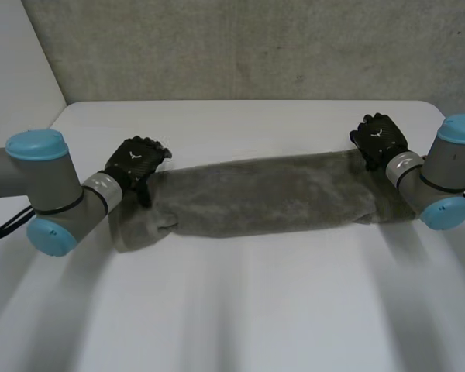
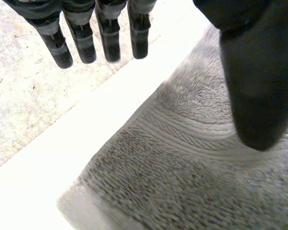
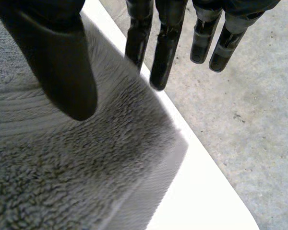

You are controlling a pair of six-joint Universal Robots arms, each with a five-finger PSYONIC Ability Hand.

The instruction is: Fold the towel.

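Observation:
A grey towel (image 1: pixel 263 194) lies as a long folded strip across the white table (image 1: pixel 240 310). My left hand (image 1: pixel 136 164) is at the far corner of its left end. In the left wrist view the fingers (image 2: pixel 108 38) hang straight above the bare table edge and the thumb (image 2: pixel 257 81) hovers over the towel (image 2: pixel 182 182), holding nothing. My right hand (image 1: pixel 380 141) is at the far corner of the right end. Its fingers (image 3: pixel 165 48) are straight, with the thumb (image 3: pixel 62 62) spread apart above the towel (image 3: pixel 62 167), which it does not grip.
The table's far edge runs just behind both hands, with a grey speckled surface (image 1: pixel 256 46) beyond it, seen also as floor (image 3: pixel 240 96) past the edge. Bare table stretches in front of the towel towards me.

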